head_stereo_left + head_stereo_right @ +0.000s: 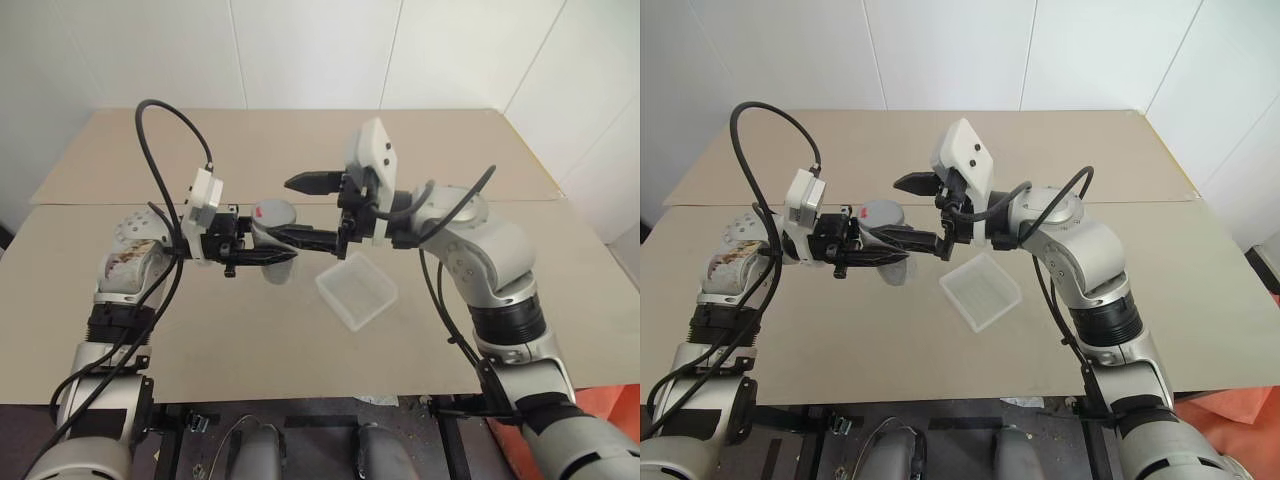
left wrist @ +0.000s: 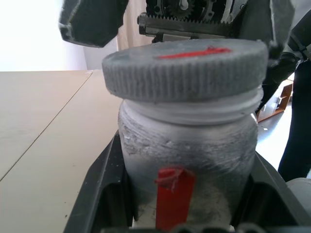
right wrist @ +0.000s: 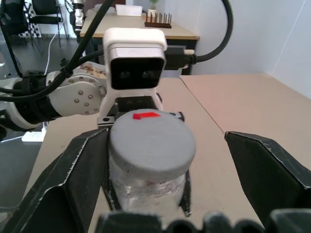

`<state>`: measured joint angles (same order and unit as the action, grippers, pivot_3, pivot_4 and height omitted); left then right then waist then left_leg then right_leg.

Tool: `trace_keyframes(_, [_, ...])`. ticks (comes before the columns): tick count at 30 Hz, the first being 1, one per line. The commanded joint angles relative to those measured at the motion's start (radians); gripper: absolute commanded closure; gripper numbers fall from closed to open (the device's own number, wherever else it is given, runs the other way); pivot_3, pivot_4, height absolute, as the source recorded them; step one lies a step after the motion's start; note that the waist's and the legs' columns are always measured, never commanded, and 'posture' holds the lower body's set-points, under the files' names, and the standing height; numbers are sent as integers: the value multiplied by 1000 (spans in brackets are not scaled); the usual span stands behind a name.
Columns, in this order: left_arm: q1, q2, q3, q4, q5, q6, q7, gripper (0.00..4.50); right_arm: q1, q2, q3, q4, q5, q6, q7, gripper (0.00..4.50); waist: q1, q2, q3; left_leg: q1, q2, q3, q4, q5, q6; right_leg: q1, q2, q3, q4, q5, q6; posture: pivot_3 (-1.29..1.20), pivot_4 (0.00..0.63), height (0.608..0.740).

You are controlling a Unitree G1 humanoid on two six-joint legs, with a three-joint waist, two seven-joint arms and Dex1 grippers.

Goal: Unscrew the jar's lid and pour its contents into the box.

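Jar (image 2: 187,160) held above the table (image 1: 200,330) in the left gripper (image 1: 262,250), whose two black fingers are clamped on the frosted body to either side of a red mark. Lid (image 3: 151,143), grey and ribbed with a red mark on top, is seated on the jar. The right gripper (image 1: 318,212) is set around the lid from the opposite side with jaws spread wide, one finger (image 3: 73,179) close beside the lid, the other well clear. Box (image 1: 357,290) is seen on the table just beside and below the grippers. Contents cannot be made out.
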<state>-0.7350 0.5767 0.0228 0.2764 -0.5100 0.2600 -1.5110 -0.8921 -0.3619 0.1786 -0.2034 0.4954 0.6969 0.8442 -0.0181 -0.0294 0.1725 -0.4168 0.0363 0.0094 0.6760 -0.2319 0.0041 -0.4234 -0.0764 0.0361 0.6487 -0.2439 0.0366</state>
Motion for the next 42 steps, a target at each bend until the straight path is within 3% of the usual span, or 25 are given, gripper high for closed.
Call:
trace_keyframes(1, [-19, 0, 8, -23, -9, -16, -2, 2549, -13, 11, -8, -54, 25, 11, -3, 76, 0, 0, 0, 0, 0, 0, 0, 0, 0, 0, 0, 0, 0, 0, 0, 0, 150, 740])
trace_keyframes(29, [-7, 6, 6, -37, -3, -26, -5, 2549, -42, 72, 0, -5, 24, 42, 4, 76, 0, 0, 0, 0, 0, 0, 0, 0, 0, 0, 0, 0, 0, 0, 0, 0, 150, 740])
trace_keyframes(32, [-4, 7, 5, -38, -1, -28, -5, 2549, -42, 74, -1, -4, 22, 45, 0, 630, 0, 0, 0, 0, 0, 0, 0, 0, 0, 0, 0, 0, 0, 0, 0, 0, 150, 740])
trace_keyframes(35, [-2, 8, 3, -38, 1, -29, -5, 2549, -42, 78, -6, -6, 25, 47, -5, 1569, 0, 0, 0, 0, 0, 0, 0, 0, 0, 0, 0, 0, 0, 0, 0, 0, 150, 740])
trace_keyframes(42, [-1, 12, -2, -35, 4, -33, -9, 2549, -48, 84, -19, -6, 27, 58, -19, 1569, 0, 0, 0, 0, 0, 0, 0, 0, 0, 0, 0, 0, 0, 0, 0, 0, 150, 740])
